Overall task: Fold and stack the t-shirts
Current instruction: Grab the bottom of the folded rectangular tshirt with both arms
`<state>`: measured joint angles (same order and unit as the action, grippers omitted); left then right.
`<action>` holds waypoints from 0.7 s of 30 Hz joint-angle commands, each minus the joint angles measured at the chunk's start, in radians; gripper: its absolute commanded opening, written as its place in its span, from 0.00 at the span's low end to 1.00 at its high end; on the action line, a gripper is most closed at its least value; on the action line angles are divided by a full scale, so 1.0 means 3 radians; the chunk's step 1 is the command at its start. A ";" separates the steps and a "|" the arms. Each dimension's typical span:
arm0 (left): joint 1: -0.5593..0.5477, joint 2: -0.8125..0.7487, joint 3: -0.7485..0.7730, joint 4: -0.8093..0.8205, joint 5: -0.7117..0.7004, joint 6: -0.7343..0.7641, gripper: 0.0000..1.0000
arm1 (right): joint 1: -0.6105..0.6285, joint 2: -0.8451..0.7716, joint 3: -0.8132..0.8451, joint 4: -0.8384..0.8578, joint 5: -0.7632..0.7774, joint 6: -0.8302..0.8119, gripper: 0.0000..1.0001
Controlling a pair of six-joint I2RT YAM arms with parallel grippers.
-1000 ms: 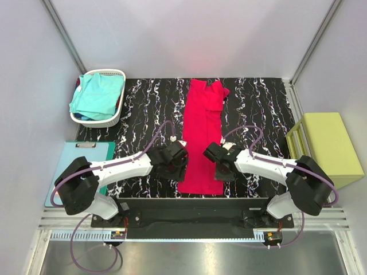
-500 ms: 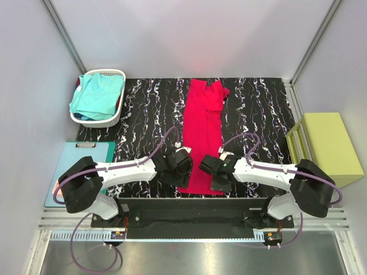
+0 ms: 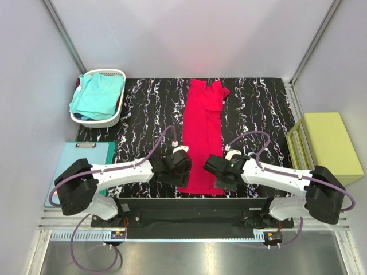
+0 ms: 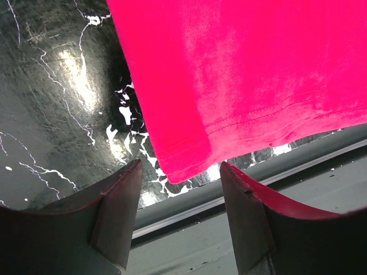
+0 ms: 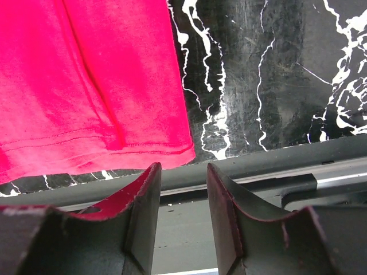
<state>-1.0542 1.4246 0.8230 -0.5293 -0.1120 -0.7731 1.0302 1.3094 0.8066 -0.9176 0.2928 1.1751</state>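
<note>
Blk marble tabletop [image 3: 143, 114] w/ red tee [image 3: 202, 137], wht basket [image 3: 106, 71]

From above, the red shirt's [image 3: 202, 129] two near corners show just in front of the grippers, and the fingers of both grippers are hidden under the wrists. On the left gripper [image 4: 181, 172] camera the shirt runs off the top and right edges. On the right gripper [image 5: 183, 167] camera it runs off the top and left. Far left, the turquoise shirt [image 3: 97, 96] fills the basket [image 3: 106, 71]; what lies under it can't be told. The left arm covers the mat's [image 3: 71, 156] near right corner.
</note>
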 commanded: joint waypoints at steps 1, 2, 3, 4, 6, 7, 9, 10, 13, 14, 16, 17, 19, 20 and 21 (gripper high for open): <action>-0.0014 0.0058 -0.0023 0.0092 -0.0046 -0.0092 0.61 | 0.0038 -0.0003 -0.0050 -0.0091 0.0083 0.0168 0.46; -0.0019 0.0073 -0.0033 0.0102 -0.0036 -0.0113 0.61 | 0.0033 -0.0008 -0.0086 -0.0076 0.0062 0.0179 0.46; -0.0019 0.0078 -0.0064 0.0123 -0.0026 -0.0128 0.61 | 0.0038 -0.0013 -0.0096 -0.0076 0.0057 0.0209 0.46; -0.0019 0.0073 -0.0074 0.0133 -0.0021 -0.0138 0.61 | 0.0033 -0.0023 -0.0106 -0.0076 0.0057 0.0214 0.46; -0.0019 0.0068 -0.0105 0.0138 -0.0021 -0.0159 0.61 | 0.0033 -0.0039 -0.0137 -0.0076 0.0062 0.0219 0.46; -0.0019 0.0068 -0.0110 0.0133 -0.0021 -0.0169 0.61 | 0.0033 -0.0029 -0.0137 -0.0096 0.0067 0.0235 0.46; -0.0019 0.0073 -0.0120 0.0123 -0.0021 -0.0215 0.60 | 0.0033 0.0032 -0.0137 -0.0122 0.0072 0.0265 0.46; -0.0019 0.0083 -0.0125 0.0118 -0.0010 -0.0230 0.60 | 0.0038 0.0058 -0.0142 -0.0127 0.0062 0.0281 0.45; -0.0024 0.0155 -0.0120 0.0118 0.0010 -0.0307 0.58 | 0.0033 0.0150 -0.0168 -0.0035 0.0006 0.0286 0.45; -0.0029 0.0170 -0.0120 0.0118 0.0010 -0.0332 0.58 | 0.0033 0.0171 -0.0183 -0.0004 -0.0009 0.0291 0.45; -0.0029 0.0216 -0.0110 0.0123 0.0020 -0.0338 0.58 | 0.0038 0.0227 -0.0188 0.0092 -0.0035 0.0296 0.45; -0.0040 0.0226 -0.0110 0.0128 0.0015 -0.0343 0.58 | 0.0038 0.0247 -0.0199 0.0134 -0.0040 0.0291 0.45; -0.0040 0.0247 -0.0105 0.0123 0.0031 -0.0343 0.58 | 0.0038 0.0314 -0.0188 0.0205 -0.0040 0.0286 0.45; -0.0040 0.0247 -0.0105 0.0123 0.0020 -0.0338 0.58 | 0.0038 0.0334 -0.0168 0.0221 -0.0040 0.0276 0.45; -0.0045 0.0242 -0.0105 0.0123 0.0020 -0.0338 0.58 | 0.0038 0.0375 -0.0158 0.0231 -0.0040 0.0271 0.45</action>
<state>-1.0599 1.4906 0.7895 -0.5205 -0.1066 -0.8532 1.0325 1.3937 0.7490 -0.8936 0.2710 1.2339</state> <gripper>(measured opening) 0.582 0.451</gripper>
